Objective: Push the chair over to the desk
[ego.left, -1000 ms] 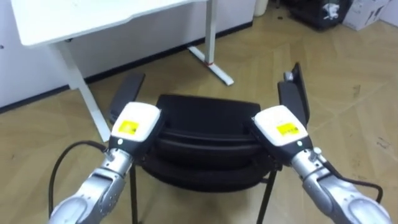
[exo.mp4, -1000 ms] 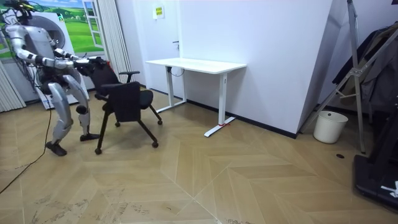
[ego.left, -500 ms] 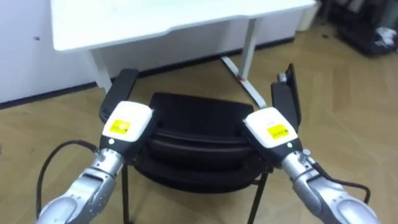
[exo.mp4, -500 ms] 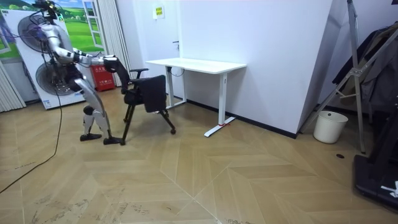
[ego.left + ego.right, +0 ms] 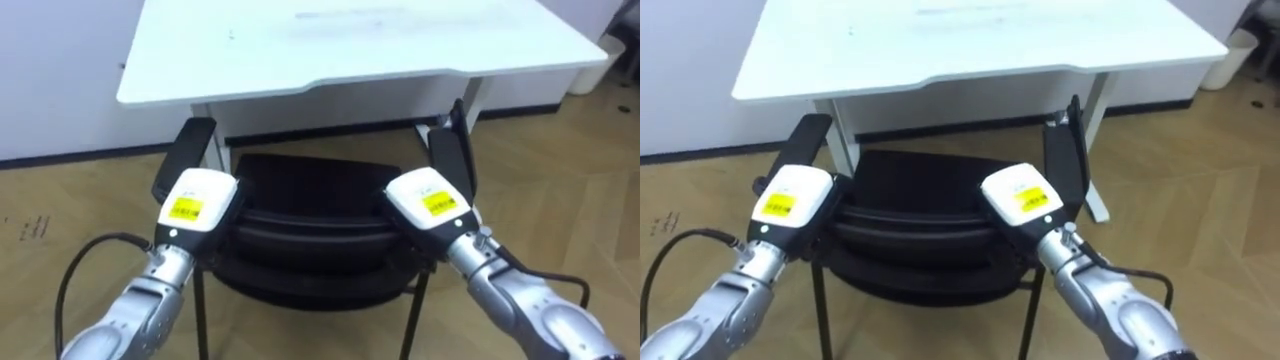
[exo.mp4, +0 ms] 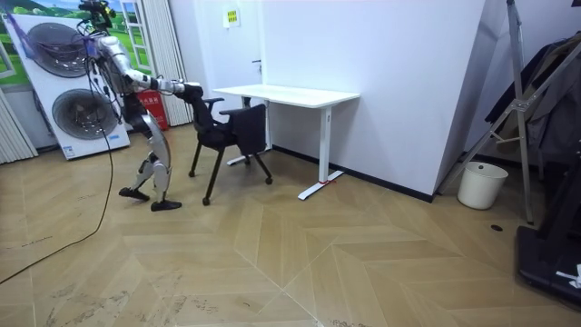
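Note:
The black chair (image 5: 318, 192) stands right before me, its seat reaching the front edge of the white desk (image 5: 350, 40). My left hand (image 5: 196, 201) rests on the left end of the chair's backrest and my right hand (image 5: 425, 204) on the right end, each seen from its white back. The two armrests (image 5: 184, 158) reach forward towards the desk's edge. In the room view I stand upright behind the chair (image 6: 232, 133), both arms stretched out to it, with the desk (image 6: 287, 94) just beyond.
The desk's white legs (image 5: 207, 136) stand close to either side of the chair, with the wall behind. In the room view two stacked washing machines (image 6: 60, 91) are behind me; a white bin (image 6: 478, 184) and a metal stand (image 6: 525, 100) are at the room view's far right.
I have walked forward with the chair, both hands staying on its backrest. The chair has rolled from the open floor up to the desk, towards the room view's right.

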Robot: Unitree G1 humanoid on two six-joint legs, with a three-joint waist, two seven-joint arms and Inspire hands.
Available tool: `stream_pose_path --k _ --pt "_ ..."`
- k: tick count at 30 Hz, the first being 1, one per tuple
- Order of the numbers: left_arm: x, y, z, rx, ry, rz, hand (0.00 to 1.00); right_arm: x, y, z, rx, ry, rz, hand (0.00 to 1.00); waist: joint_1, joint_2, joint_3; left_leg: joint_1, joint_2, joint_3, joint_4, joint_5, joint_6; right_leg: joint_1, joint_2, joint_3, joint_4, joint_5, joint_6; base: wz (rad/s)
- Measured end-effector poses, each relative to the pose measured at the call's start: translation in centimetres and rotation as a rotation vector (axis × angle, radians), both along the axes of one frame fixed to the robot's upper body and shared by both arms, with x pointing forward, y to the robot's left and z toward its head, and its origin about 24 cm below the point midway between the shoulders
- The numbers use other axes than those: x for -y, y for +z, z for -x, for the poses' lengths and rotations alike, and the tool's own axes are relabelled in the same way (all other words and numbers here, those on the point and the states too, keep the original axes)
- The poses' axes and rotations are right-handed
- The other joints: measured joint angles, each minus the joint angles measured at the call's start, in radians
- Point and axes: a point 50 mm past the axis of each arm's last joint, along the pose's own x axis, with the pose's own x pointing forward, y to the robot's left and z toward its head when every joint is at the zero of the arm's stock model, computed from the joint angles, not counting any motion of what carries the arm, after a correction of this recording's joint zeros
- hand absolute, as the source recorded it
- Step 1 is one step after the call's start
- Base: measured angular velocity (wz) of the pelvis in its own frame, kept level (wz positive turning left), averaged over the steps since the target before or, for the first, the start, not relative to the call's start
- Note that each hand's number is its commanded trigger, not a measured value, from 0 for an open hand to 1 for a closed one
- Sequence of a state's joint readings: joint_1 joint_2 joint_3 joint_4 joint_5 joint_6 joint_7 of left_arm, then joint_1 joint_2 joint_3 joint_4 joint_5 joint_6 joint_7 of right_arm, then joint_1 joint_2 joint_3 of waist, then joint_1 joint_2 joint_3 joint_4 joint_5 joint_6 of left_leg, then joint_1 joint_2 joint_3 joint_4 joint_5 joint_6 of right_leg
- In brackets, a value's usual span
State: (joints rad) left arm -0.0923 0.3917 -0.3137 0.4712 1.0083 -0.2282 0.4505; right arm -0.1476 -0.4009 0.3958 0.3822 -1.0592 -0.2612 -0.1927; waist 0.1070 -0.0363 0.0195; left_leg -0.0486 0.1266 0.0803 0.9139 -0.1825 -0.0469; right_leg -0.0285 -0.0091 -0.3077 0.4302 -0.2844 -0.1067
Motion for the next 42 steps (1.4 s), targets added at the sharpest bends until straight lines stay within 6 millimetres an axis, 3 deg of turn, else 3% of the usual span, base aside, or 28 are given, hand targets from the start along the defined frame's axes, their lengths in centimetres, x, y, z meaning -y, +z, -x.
stream_pose_path --k 2,4,6,7,8,9,10,11,12,16,21,24,25,26,27,29,31,33,35,37,39,40,41,42 --pt "0.2 0.2 -0.2 0.01 -0.005 -0.006 1.0 0.2 0.0 -0.1 0.008 -0.007 -0.002 1.0 0.01 -0.009 0.0069 -0.093 -0.005 0.004 -0.002 -0.046 0.003 0.03 -0.001 0.0 -0.021 -0.008 0.005 -0.02" --pt "0.3 0.1 -0.1 0.01 -0.008 -0.009 1.0 0.3 -0.3 0.1 0.005 -0.011 -0.005 1.0 0.012 -0.019 0.0112 -0.168 -0.019 0.005 -0.065 -0.056 0.007 0.059 -0.011 0.003 -0.036 -0.021 0.016 -0.06" --pt "0.3 0.0 0.1 0.014 -0.012 -0.009 1.0 0.3 -0.4 0.3 0.006 -0.01 -0.012 1.0 0.01 -0.022 0.0108 -0.222 -0.031 0.023 -0.216 -0.054 0.005 0.074 -0.024 0.006 -0.04 -0.041 0.03 -0.1" --pt "0.4 0.1 0.1 0.017 -0.017 -0.008 1.0 0.4 -0.4 0.5 0.011 -0.013 -0.013 1.0 0.009 -0.025 0.009 -0.24 -0.044 0.029 -0.373 -0.039 0.011 0.085 -0.033 0.008 -0.04 -0.056 0.043 -0.08" --pt "0.4 0.3 0.1 0.024 -0.023 -0.011 1.0 0.5 -0.3 0.5 0.019 -0.013 -0.012 1.0 0.008 -0.029 0.0083 -0.25 -0.054 0.026 -0.505 0.038 0.023 0.095 -0.038 0.027 -0.04 -0.074 0.053 -0.15" --pt "0.4 0.3 0.2 0.024 -0.025 -0.013 1.0 0.5 -0.4 0.6 0.017 -0.013 -0.013 1.0 0.011 -0.036 0.0022 -0.246 -0.063 0.028 -0.551 0.085 0.023 0.098 -0.045 0.035 -0.042 -0.077 0.061 -0.18" --pt "0.3 0.3 0.4 0.028 -0.028 -0.015 1.0 0.5 -0.4 0.9 0.021 -0.014 -0.018 1.0 0.005 -0.038 -0.0163 -0.226 -0.085 0.029 -0.61 0.161 0.041 0.101 -0.057 0.042 -0.051 -0.077 0.087 -0.17" --pt "0.5 0.6 0.2 0.04 -0.033 -0.013 1.0 0.7 -0.2 1.1 0.042 -0.018 -0.022 1.0 0.003 -0.048 -0.0242 -0.206 -0.104 0.043 -0.645 0.188 0.068 0.102 -0.064 0.048 -0.064 -0.078 0.104 -0.17" --pt "0.6 0.8 0.2 0.046 -0.033 -0.013 1.0 0.8 0.0 1.1 0.054 -0.014 -0.017 1.0 0.006 -0.047 -0.0254 -0.202 -0.108 0.05 -0.647 0.211 0.077 0.104 -0.067 0.057 -0.076 -0.073 0.112 -0.19" --pt "0.5 1.2 -0.1 0.06 -0.025 -0.008 1.0 0.7 0.7 1.1 0.11 -0.012 0.005 1.0 -0.007 -0.048 -0.0241 -0.179 -0.151 0.081 -0.646 0.176 0.098 0.168 -0.098 0.095 -0.19 -0.038 0.142 -0.08" --pt "0.8 1.1 -0.1 0.054 -0.022 0.004 1.0 1.0 1.0 1.0 0.111 -0.012 0.021 1.0 -0.015 -0.058 -0.0153 -0.131 -0.19 0.111 -0.643 0.119 0.114 0.193 -0.152 0.089 -0.136 -0.049 0.167 -0.08" --pt "1.0 1.0 -0.1 0.044 -0.024 0.01 1.0 1.2 1.0 1.0 0.102 -0.012 0.029 1.0 -0.007 -0.054 -0.0055 -0.097 -0.203 0.121 -0.644 0.078 0.128 0.12 -0.2 0.085 0.083 -0.053 0.176 -0.12" --pt "1.0 1.2 -0.2 0.045 -0.028 0.007 1.0 1.2 1.0 1.0 0.101 -0.013 0.028 1.0 -0.013 -0.06 -0.0012 -0.086 -0.214 0.122 -0.637 0.069 0.136 0.076 -0.236 0.085 0.21 -0.045 0.183 0.1" --pt "1.1 1.3 -0.3 0.044 -0.032 0.005 1.0 1.3 0.9 1.0 0.098 -0.015 0.027 1.0 -0.029 -0.07 0.0028 -0.072 -0.229 0.122 -0.628 0.059 0.147 0.035 -0.27 0.088 0.319 -0.015 0.187 0.19" --pt "1.1 1.3 -0.3 0.044 -0.036 0.006 1.0 1.4 0.9 1.0 0.096 -0.018 0.028 1.0 -0.034 -0.067 0.0029 -0.07 -0.231 0.118 -0.615 0.047 0.151 0.017 -0.277 0.091 0.364 0.011 0.18 0.23" --pt "2.0 0.7 0.7 0.02 -0.071 0.023 1.0 2.4 0.2 1.9 0.072 -0.025 0.036 1.0 -0.046 -0.036 0.0014 -0.045 -0.217 0.097 -0.584 0.007 0.163 0.001 -0.266 0.108 0.453 0.133 0.156 0.14" --pt "2.6 0.4 1.1 0.007 -0.1 0.021 1.0 3.0 -0.5 2.9 0.054 -0.044 0.036 1.0 -0.05 -0.019 0.0038 -0.018 -0.211 0.061 -0.577 -0.015 0.169 -0.014 -0.245 0.126 0.499 0.215 0.154 0.22" --pt "2.5 0.5 1.1 0.011 -0.115 0.009 1.0 3.1 -0.6 3.3 0.049 -0.054 0.033 1.0 -0.048 -0.025 0.004 -0.018 -0.209 0.031 -0.577 -0.024 0.179 -0.073 -0.217 0.156 0.554 0.169 0.158 0.16" --pt "2.0 0.3 1.1 0.0 -0.11 0.005 1.0 2.4 -1.1 3.6 0.031 -0.049 0.024 1.0 -0.048 -0.014 0.0091 -0.013 -0.207 -0.043 -0.581 -0.024 0.174 -0.163 -0.147 0.163 0.531 0.075 0.143 0.12" --pt "1.6 0.1 0.9 -0.005 -0.111 -0.003 1.0 2.0 -1.3 3.8 0.021 -0.046 0.019 1.0 -0.061 -0.015 0.0083 -0.015 -0.207 -0.097 -0.577 -0.023 0.167 -0.2 -0.106 0.176 0.399 0.057 0.144 0.5" --pt "1.4 0.0 0.8 -0.008 -0.112 -0.01 1.0 1.8 -1.5 4.0 0.019 -0.042 0.012 1.0 -0.082 -0.02 0.0049 -0.018 -0.212 -0.156 -0.575 -0.025 0.158 -0.2 -0.076 0.242 0.177 0.059 0.148 0.68" --pt "1.3 0.2 0.7 -0.001 -0.111 -0.014 1.0 1.7 -1.5 4.0 0.025 -0.038 0.006 1.0 -0.076 -0.03 -0.0047 -0.035 -0.215 -0.183 -0.565 -0.027 0.142 -0.198 -0.049 0.337 0.011 0.066 0.159 0.47" --pt "1.2 0.3 0.6 0.01 -0.107 -0.012 1.0 1.6 -1.4 3.9 0.036 -0.036 0.0 1.0 -0.074 -0.042 -0.0149 -0.062 -0.226 -0.224 -0.523 -0.033 0.121 -0.191 -0.044 0.352 -0.047 0.109 0.176 0.43" --pt "1.1 0.3 0.5 0.009 -0.105 -0.013 1.0 1.6 -1.3 3.9 0.038 -0.038 0.001 1.0 -0.072 -0.035 -0.0174 -0.071 -0.221 -0.229 -0.499 -0.04 0.108 -0.183 -0.043 0.319 -0.053 0.115 0.169 0.39"
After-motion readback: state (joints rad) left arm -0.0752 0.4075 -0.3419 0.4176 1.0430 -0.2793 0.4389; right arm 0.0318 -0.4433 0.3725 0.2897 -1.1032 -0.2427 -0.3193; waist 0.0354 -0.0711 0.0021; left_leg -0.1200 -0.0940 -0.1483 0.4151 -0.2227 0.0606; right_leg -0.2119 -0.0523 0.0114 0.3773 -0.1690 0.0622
